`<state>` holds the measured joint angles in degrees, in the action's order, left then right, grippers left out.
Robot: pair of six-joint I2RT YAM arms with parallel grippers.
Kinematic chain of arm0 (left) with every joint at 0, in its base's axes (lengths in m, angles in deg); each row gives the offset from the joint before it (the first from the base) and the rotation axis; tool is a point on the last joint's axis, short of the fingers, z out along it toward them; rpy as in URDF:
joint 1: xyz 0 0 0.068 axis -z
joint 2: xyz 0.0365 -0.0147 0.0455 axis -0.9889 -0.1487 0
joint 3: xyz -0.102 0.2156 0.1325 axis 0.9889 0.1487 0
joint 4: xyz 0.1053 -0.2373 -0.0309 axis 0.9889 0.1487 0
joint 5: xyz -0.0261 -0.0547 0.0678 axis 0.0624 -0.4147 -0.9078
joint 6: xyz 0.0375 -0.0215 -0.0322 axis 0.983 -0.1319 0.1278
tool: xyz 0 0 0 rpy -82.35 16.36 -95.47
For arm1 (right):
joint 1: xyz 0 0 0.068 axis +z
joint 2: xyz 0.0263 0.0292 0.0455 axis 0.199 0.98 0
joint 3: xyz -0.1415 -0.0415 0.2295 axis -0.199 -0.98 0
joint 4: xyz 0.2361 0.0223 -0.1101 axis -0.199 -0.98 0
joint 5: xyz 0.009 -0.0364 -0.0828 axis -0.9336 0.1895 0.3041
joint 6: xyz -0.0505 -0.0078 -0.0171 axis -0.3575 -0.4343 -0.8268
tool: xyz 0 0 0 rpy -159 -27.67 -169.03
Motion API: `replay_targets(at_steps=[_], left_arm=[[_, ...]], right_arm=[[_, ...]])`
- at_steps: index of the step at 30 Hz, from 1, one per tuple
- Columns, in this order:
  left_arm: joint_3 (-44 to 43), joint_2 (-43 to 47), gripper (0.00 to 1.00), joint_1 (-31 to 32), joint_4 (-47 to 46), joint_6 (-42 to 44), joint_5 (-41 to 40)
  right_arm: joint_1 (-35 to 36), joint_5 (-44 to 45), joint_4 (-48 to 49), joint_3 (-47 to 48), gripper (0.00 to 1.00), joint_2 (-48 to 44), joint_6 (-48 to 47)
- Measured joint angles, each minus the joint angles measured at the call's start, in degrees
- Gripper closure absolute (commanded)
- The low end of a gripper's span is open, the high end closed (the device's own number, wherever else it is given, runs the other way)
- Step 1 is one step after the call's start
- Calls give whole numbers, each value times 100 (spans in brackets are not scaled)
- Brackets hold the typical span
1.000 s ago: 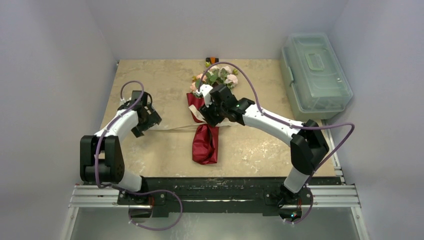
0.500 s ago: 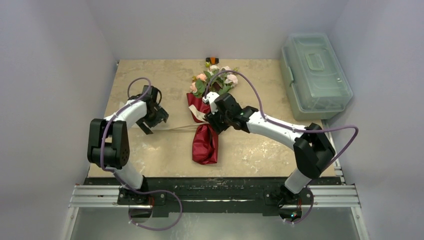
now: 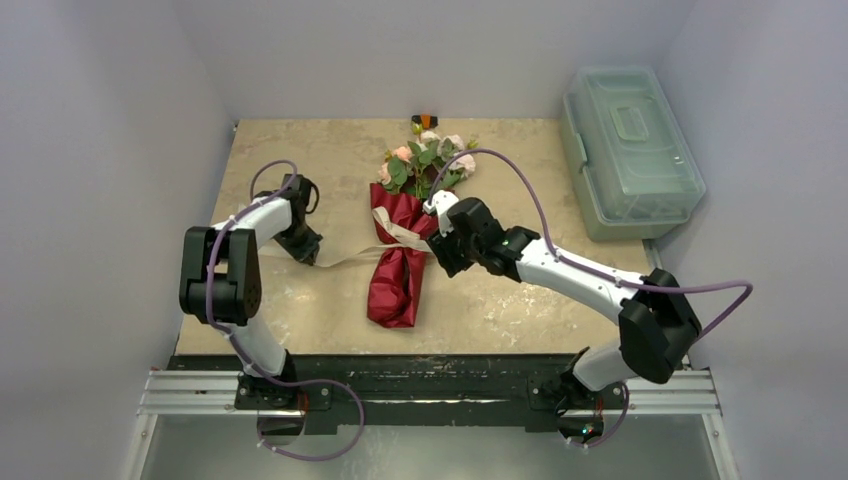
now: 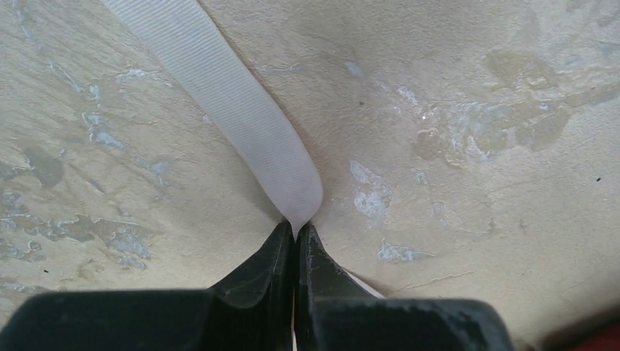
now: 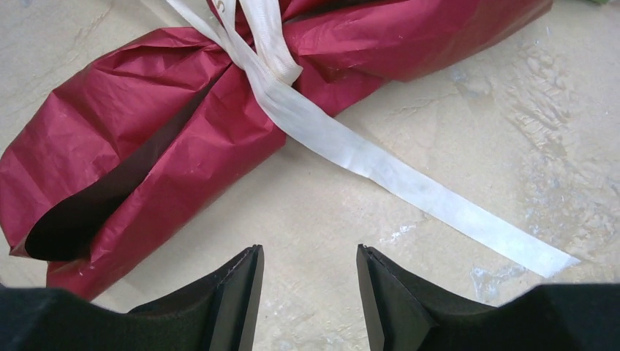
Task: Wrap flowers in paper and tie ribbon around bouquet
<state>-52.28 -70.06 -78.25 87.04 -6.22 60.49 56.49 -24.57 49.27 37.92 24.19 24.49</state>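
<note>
Left claw (image 4: pixel 295 234) clamps ribbon (image 4: pixel 234 124), well apart from bouquet (image 3: pixel 396 282).

I'm seeing white shells and chunky black joints on my left arm (image 3: pixel 262 216) and right arm (image 3: pixel 578 276), mauve cables (image 3: pixel 482 152) looping off both, and matte black wedge fingers (image 5: pixel 235 292) on the left gripper (image 4: pixel 296 234) and right gripper (image 5: pixel 308 257).

Top camera looks down from behind; both wrist cameras sit close, sharing the ribbon (image 4: pixel 241 124).
</note>
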Motion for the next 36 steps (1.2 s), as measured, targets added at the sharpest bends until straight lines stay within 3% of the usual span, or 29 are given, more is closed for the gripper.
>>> replay_targets(at_steps=[10,19,26,36], left_arm=[[-94,39,100,247,-170,205,-72],[-1434,42,100,1158,-369,503,-732],[-1958,44,100,1958,-643,1440,-1576],[-3010,-203,100,3064,-1244,2774,-1921]], right_arm=[[0,138,20,-181,44,-256,46],[0,133,44,-181,44,-245,151],[0,131,42,-181,45,-245,197],[0,131,42,-208,45,-245,308]])
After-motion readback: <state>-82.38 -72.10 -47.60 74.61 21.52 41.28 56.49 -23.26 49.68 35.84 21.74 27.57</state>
